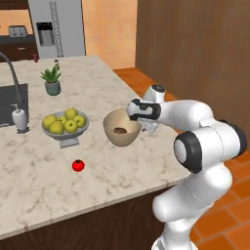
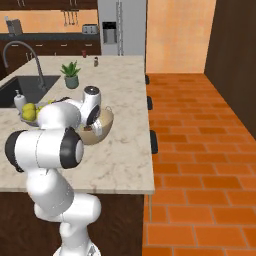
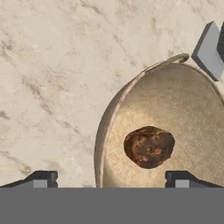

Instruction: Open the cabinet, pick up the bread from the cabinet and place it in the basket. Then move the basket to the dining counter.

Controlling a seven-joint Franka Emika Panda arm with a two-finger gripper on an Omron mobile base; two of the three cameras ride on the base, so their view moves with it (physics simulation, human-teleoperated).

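Observation:
The tan basket (image 1: 122, 136) stands on the light marble dining counter (image 1: 39, 180) near its right edge. Inside the basket lies the bread (image 3: 148, 146), a small dark brown lump (image 1: 119, 130). My gripper (image 3: 113, 178) hangs open just over the basket's right rim (image 3: 101, 140), one fingertip (image 3: 41, 178) above bare counter, the other above the bowl's inside. It touches neither basket nor bread. From the side, the hand (image 1: 146, 126) points down at that rim, and it partly hides the basket (image 2: 92, 136) in the right base view. The cabinet is in the background.
A grey bowl of green apples (image 1: 65, 128) sits just left of the basket, with a red tomato (image 1: 78, 165) in front. Further back are a soap dispenser (image 1: 20, 118), sink (image 1: 10, 100) and potted plant (image 1: 52, 80). Dark stools (image 2: 153, 141) line the counter's right edge.

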